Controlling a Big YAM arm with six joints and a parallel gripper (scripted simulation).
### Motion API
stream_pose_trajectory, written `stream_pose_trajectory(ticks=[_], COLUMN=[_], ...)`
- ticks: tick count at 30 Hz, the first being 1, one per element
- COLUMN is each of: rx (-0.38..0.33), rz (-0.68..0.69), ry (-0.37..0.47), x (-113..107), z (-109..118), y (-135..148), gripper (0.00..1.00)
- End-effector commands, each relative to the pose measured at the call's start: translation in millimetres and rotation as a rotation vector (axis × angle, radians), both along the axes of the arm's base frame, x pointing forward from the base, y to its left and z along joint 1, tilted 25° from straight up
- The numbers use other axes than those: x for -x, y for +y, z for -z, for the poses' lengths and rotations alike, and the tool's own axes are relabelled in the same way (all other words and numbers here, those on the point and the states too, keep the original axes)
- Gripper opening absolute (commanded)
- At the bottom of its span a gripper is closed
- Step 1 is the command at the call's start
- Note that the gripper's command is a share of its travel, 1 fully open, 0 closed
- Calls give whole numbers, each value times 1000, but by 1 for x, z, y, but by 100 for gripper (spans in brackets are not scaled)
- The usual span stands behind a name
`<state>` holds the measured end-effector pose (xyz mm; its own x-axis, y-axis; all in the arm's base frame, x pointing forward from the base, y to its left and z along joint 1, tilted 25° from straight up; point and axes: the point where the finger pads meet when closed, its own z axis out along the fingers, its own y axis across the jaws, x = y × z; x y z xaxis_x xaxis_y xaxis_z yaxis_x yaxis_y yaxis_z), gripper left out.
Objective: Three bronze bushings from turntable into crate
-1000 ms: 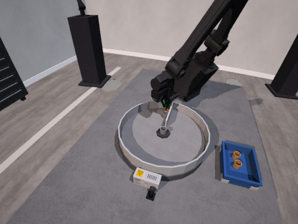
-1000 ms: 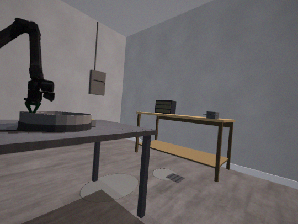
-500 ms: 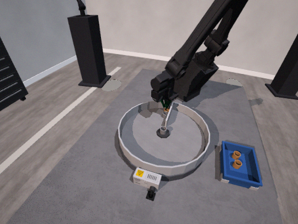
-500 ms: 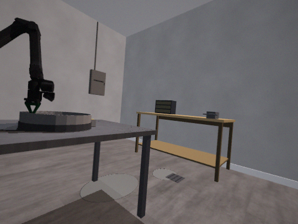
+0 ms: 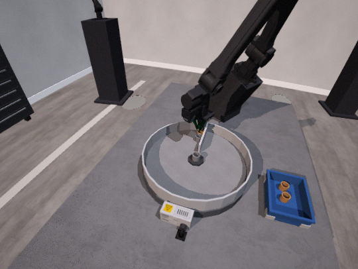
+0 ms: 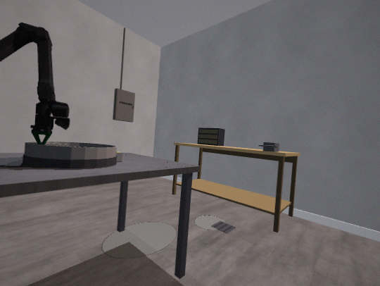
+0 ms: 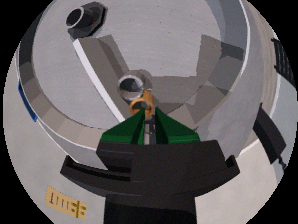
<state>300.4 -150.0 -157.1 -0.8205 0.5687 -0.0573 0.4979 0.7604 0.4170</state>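
Note:
A bronze bushing (image 5: 199, 132) stands on the turntable (image 5: 197, 163) at its far side, beside the white divider arm. In the wrist view the bronze bushing (image 7: 143, 104) sits right at my fingertips. My gripper (image 5: 199, 127) hangs just above it, green fingers narrowly open, not closed on it. The gripper also shows in the wrist view (image 7: 145, 116) and in the exterior view (image 6: 41, 140). A silver bushing (image 7: 129, 84) stands just beyond the bronze one. The blue crate (image 5: 291, 199) holds two bronze bushings (image 5: 284, 185) (image 5: 285, 197).
The turntable has a raised white rim and a dark hub (image 5: 195, 159) at its centre. A white control box (image 5: 176, 212) sits at the rim's near side. Black pillars (image 5: 105, 57) stand at the back left and right.

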Motion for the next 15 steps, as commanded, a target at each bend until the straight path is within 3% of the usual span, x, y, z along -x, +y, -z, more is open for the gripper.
stream_pose_trajectory(ticks=[1,15], rx=[4,2], rz=[-4,-5], ry=[-8,-6], x=[-10,-8], z=[3,6], y=[-2,0], gripper=[13,13])
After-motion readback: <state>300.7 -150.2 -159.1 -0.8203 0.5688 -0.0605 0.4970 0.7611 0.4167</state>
